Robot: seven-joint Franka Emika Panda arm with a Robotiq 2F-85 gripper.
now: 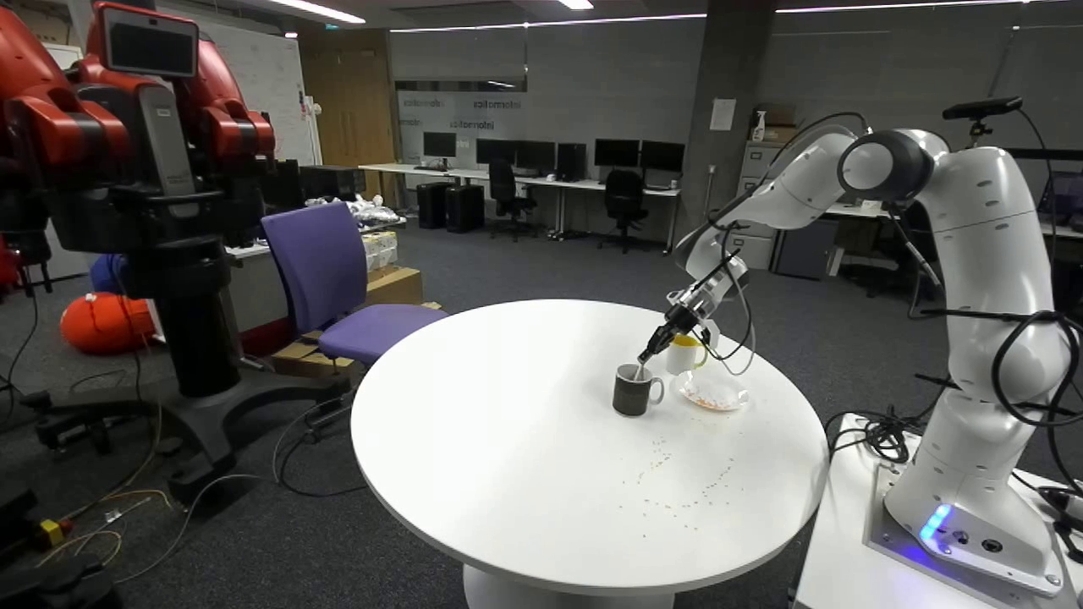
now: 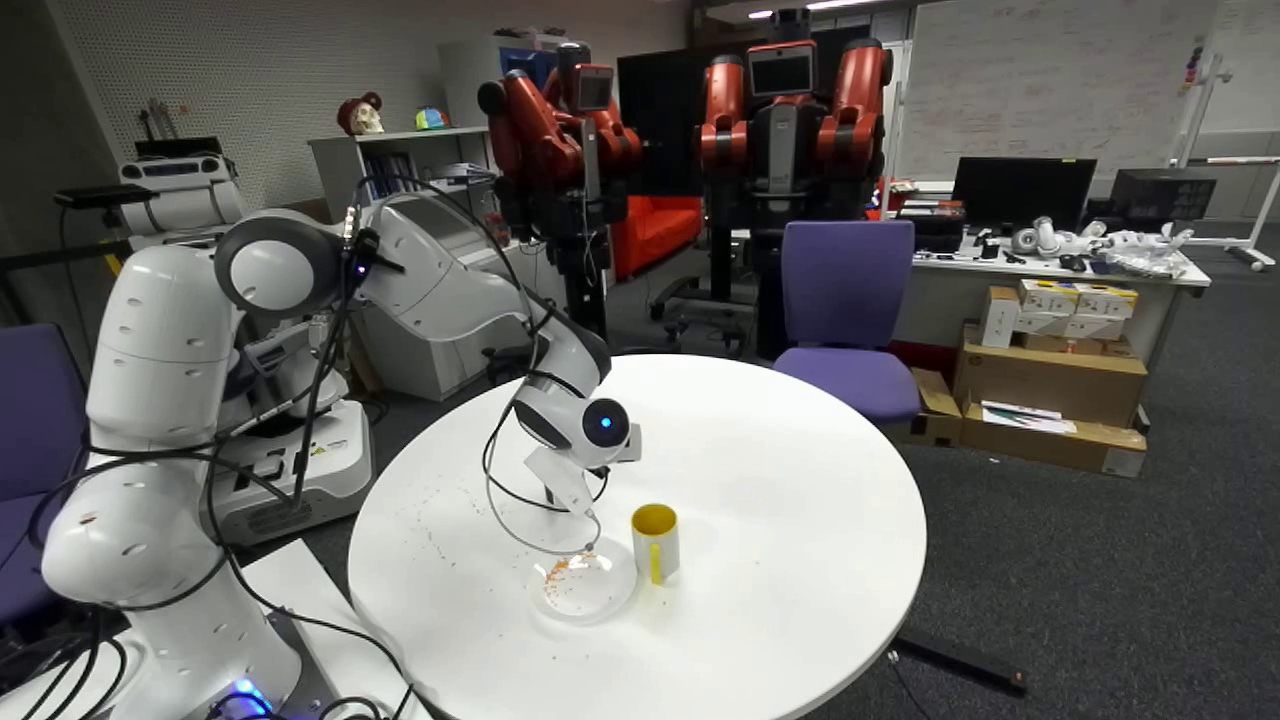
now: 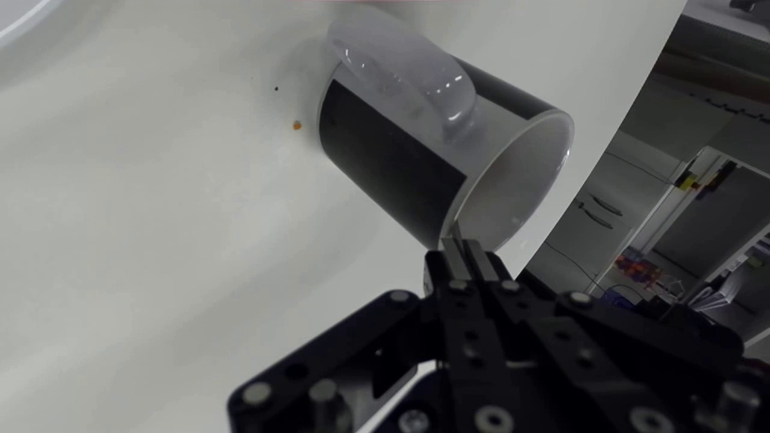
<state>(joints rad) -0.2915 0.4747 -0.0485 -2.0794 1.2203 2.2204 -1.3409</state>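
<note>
The dark mug (image 1: 632,397), upright on the white table (image 1: 474,423) beside the plate (image 1: 734,392), could tip if the gripper (image 3: 465,242), jaws together at its mouth (pinching something thin or nothing, I cannot tell), swings sideways against the rim.

In an exterior view, the mirror-reversed word "informatics" (image 1: 497,105) is repeated in grey lettering across a pale, rectangular glass panel (image 1: 461,116), while print on the small white-and-yellow cardboard boxes (image 2: 1070,306) cannot be made out.
</note>
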